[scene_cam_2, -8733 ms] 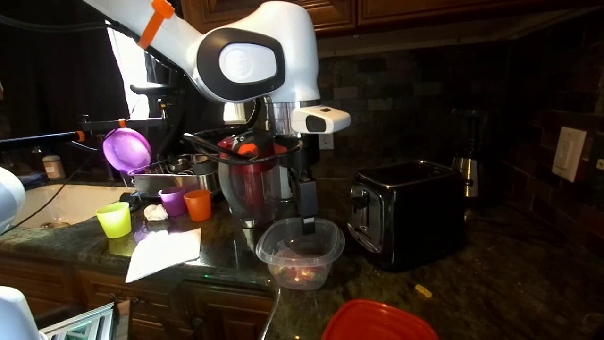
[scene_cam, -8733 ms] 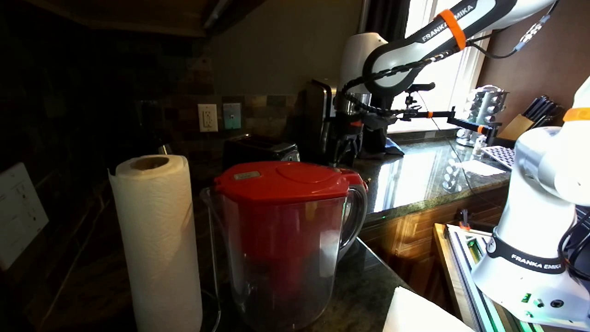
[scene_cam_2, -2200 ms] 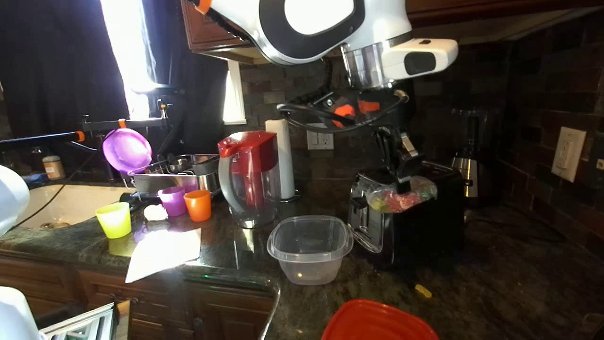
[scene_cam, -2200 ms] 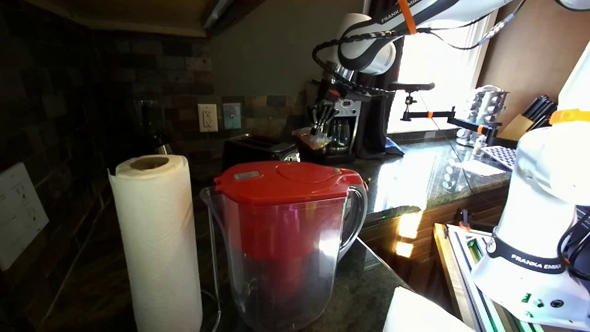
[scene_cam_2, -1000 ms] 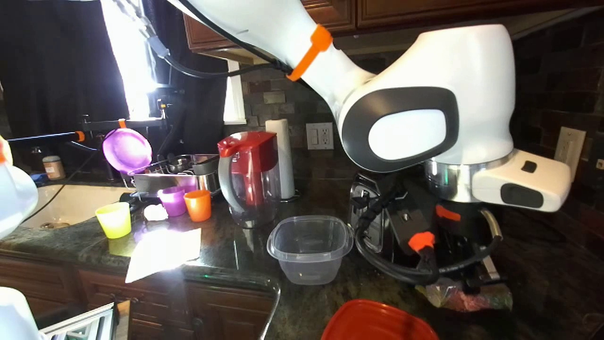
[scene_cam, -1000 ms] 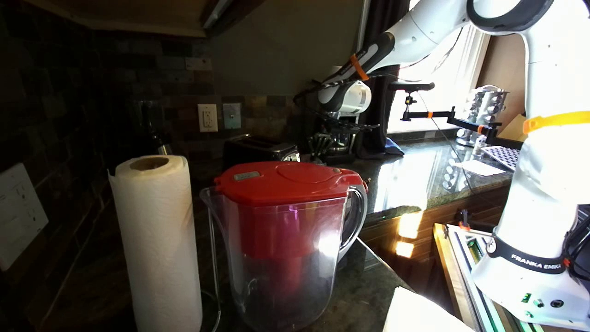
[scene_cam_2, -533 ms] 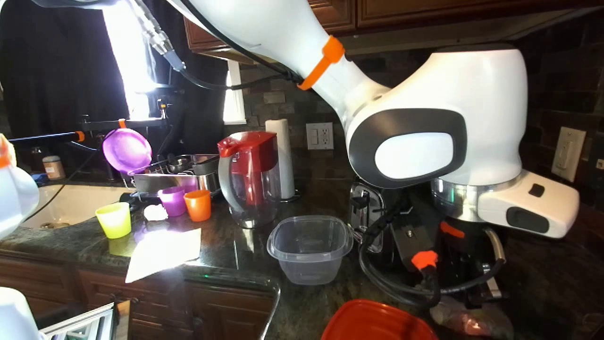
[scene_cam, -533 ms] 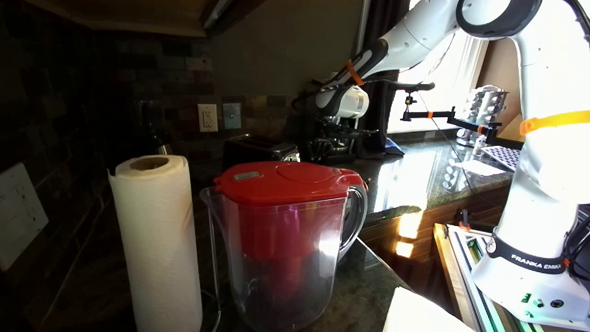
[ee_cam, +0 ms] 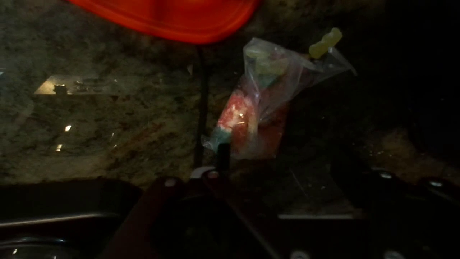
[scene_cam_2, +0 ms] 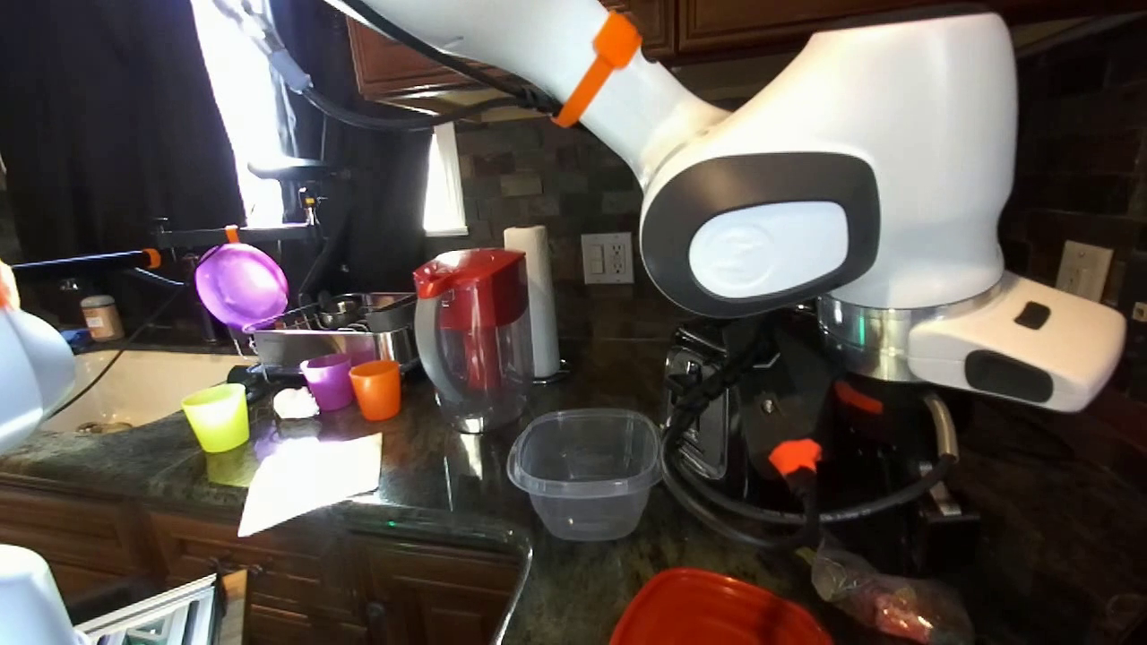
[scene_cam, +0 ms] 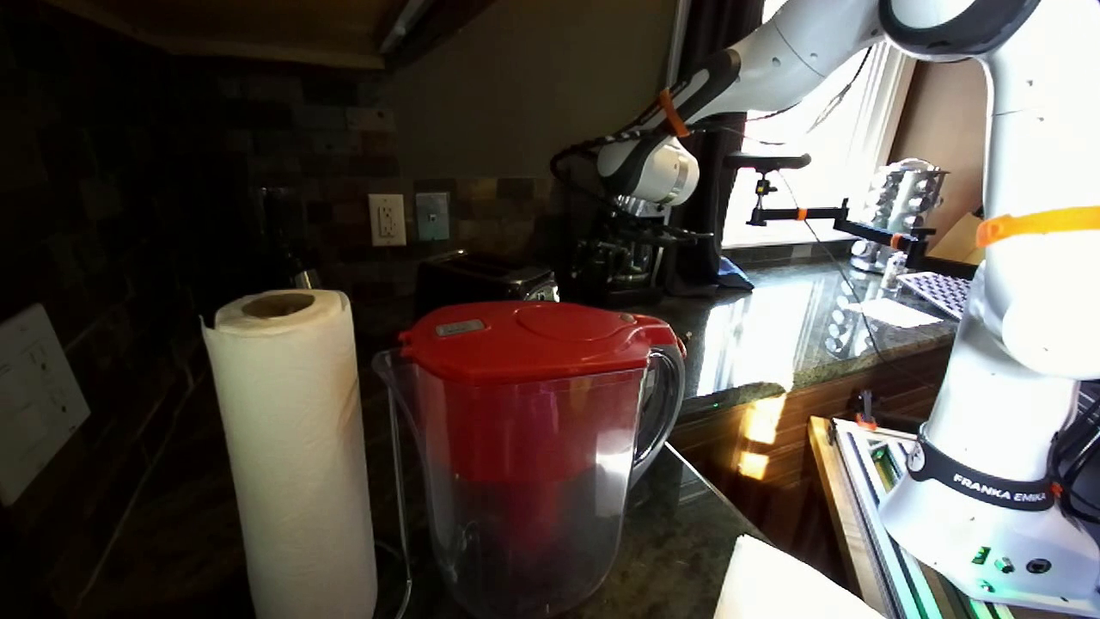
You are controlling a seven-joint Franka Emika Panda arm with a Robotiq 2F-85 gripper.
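While hovering low over the dark counter [ee_cam: 151,118] with the gripper [ee_cam: 296,162], showing fingers [ee_cam: 223,158] spread wide apart and, by the look of it, gripping nothing. Seeing the candy bag [ee_cam: 266,97] lying on the counter below, overlapped at one edge by a fingertip in the wrist view; not being able to tell from this dim angle whether touching. Working close to flimsy plastic, so probably calling for slow, straight up-and-down moves, avoiding sideways drag, leaving slack between fingertip and film, and checking for snags before any wider swing. Counting one candy bag; one yellow gummy [ee_cam: 325,43] beside its loose end; one red lid [ee_cam: 190,21], near the bag yet apart; in an exterior view, one clear tub [scene_cam_2: 589,479], one purple bowl [scene_cam_2: 242,287], one lime cup [scene_cam_2: 216,418], one purple cup [scene_cam_2: 328,382] and one orange cup [scene_cam_2: 375,391], making three cups; in both exterior views, one red-topped pitcher [scene_cam: 524,421], one paper towel roll [scene_cam: 292,456] and one toaster [scene_cam: 485,279].
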